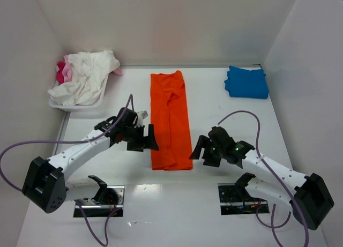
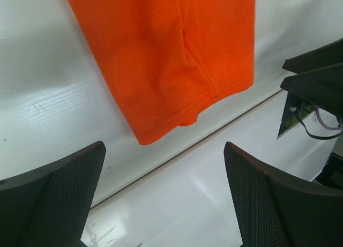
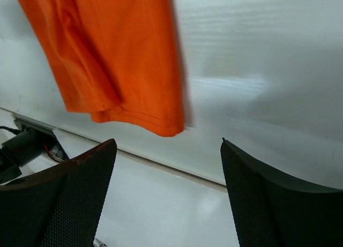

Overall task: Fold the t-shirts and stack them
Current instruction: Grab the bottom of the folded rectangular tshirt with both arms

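A bright orange t-shirt (image 1: 170, 118) lies flat in the middle of the table, folded into a long narrow strip running front to back. Its near hem shows in the left wrist view (image 2: 171, 59) and the right wrist view (image 3: 107, 54). My left gripper (image 1: 144, 139) hangs open just left of the strip's near end, holding nothing. On the other side, my right gripper (image 1: 199, 151) is open beside the near right corner, also empty. A folded blue t-shirt (image 1: 246, 82) rests at the back right. White (image 1: 88, 75) and pink (image 1: 62, 71) t-shirts are heaped in a tray.
The white tray (image 1: 75, 104) stands at the back left against the wall. White walls enclose the table on three sides. Two metal base plates (image 1: 99, 201) (image 1: 238, 199) sit at the near edge, with purple cables looping from both arms.
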